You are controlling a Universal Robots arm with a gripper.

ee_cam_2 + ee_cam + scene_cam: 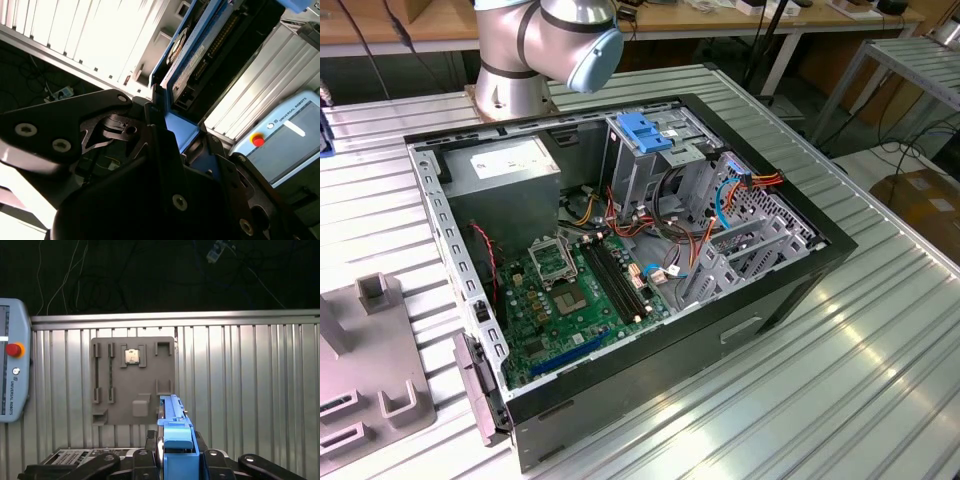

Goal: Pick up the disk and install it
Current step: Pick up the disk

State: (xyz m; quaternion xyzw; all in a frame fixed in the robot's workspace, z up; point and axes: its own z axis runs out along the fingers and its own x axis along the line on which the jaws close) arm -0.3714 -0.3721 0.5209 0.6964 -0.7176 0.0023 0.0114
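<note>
Ribbed silver aluminium tabletop (pixel 880 330) spreads across the exterior view, with wooden benches behind it at twelve o'clock. At the centre an open black tower computer case (pixel 760 320) lies on its side. Inside it, a green motherboard (pixel 570 290) sits toward seven o'clock and a grey power-supply box with a white label (pixel 505 165) toward ten o'clock. A blue plastic latch (pixel 642 132) tops the grey metal drive cage (pixel 630 175) at twelve o'clock. The silver robot arm with a pale blue joint cap (pixel 545 40) stands on the tabletop just behind the case at eleven o'clock. A grey slotted fixture plate (pixel 370 370) lies on the tabletop at eight o'clock.

In the second wrist view, the black gripper (pixel 165 125) is clamped on the disk (pixel 200 55), a flat black-and-silver hard drive in a blue plastic bracket. The disk juts out from the gripper at a tilt, with the ribbed tabletop behind it. A grey teach pendant with a red button (pixel 290 140) lies on the tabletop past the disk.

In the first wrist view, the disk (pixel 172 420) is seen edge-on, its blue bracket pinched between the black fingers (pixel 151 442) and held in the air above the tabletop. Beyond it lies the grey fixture plate (pixel 150 370), with a small square silver chip (pixel 131 356) seated in one pocket. The teach pendant (pixel 12 365) lies well apart from the plate.
</note>
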